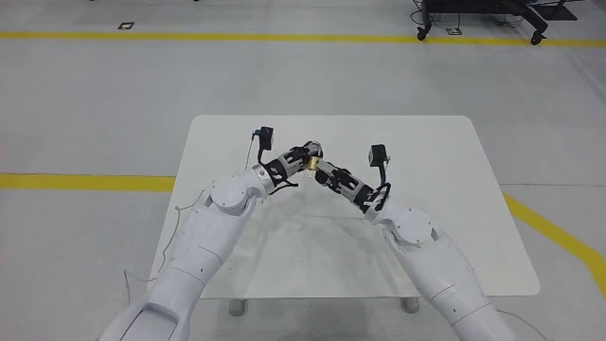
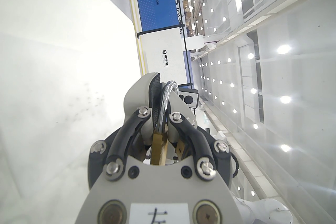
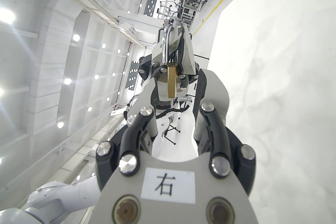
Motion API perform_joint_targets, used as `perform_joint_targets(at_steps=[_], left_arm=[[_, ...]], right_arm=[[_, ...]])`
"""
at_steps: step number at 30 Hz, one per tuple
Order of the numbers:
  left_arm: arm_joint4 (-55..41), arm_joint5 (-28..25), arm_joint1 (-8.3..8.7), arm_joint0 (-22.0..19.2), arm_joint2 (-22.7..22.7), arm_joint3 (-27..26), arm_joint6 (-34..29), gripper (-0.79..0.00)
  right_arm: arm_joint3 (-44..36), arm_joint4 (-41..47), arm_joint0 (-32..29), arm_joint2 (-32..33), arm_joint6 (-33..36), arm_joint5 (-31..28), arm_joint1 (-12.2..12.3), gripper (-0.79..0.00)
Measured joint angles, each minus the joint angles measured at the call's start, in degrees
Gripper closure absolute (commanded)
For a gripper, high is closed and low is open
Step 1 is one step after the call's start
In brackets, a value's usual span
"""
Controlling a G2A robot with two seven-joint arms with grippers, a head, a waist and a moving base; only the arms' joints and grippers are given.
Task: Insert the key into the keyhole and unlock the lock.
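Observation:
A brass padlock (image 1: 309,162) with a silver shackle (image 2: 168,96) hangs in the air above the middle of the white table (image 1: 426,246). My left gripper (image 2: 166,93) is shut on the shackle, and the brass body (image 2: 158,149) sticks out toward the front of the table. In the right wrist view the brass body (image 3: 172,83) faces me end-on, with a thin silver key (image 3: 172,102) sticking out of its lower end. My right gripper (image 3: 181,83) meets the lock from the opposite side and stands open, its fingers (image 3: 212,88) spread on either side of the key end.
Both arms meet over the table's centre (image 1: 312,166). Grey floor with yellow lines (image 1: 95,181) surrounds the table. A black wheeled rack (image 1: 483,5) stands far behind at the right.

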Motion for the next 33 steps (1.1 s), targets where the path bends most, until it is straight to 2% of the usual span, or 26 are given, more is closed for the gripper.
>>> perform_joint_targets(at_steps=[2, 3, 4, 23, 24, 25, 28, 33], left_arm=[[0.31, 0.06, 0.03, 0.09, 0.05, -0.13, 0.03, 0.000], [0.45, 0.08, 0.03, 0.14, 0.09, -0.19, 0.07, 0.000], [0.60, 0.07, 0.04, 0.15, 0.13, -0.22, 0.08, 0.000], [0.28, 0.32, 0.08, -0.03, -0.01, 0.17, -0.50, 0.000], [0.08, 0.52, 0.05, -0.06, 0.02, 0.22, -0.63, 0.000], [-0.17, 0.78, 0.03, -0.09, 0.04, 0.27, -0.78, 0.000], [-0.62, 1.73, -0.04, -0.27, 0.05, 0.43, -0.64, 0.000], [-0.60, 3.71, -0.07, -0.51, 0.04, 0.37, 0.07, 0.000]], right_arm=[[0.27, 0.70, 0.11, 0.01, 0.33, -0.03, -0.05, -0.166], [0.48, 1.15, 0.20, 0.03, 0.46, 0.07, -0.09, -0.018], [0.65, 1.46, 0.30, 0.05, 0.55, 0.15, -0.11, 0.000], [1.52, 7.67, -0.97, 4.82, 3.98, -1.76, 0.57, 0.000], [1.51, 8.23, -1.03, 4.87, 4.67, -1.66, 0.59, -0.099], [1.67, 8.62, -1.02, 4.87, 5.22, -1.50, 0.59, -0.268], [2.92, 9.06, -0.57, 4.55, 6.05, -0.98, 0.52, -0.308], [4.34, 8.19, -0.02, 3.65, 5.90, -1.43, 0.31, -0.311]])
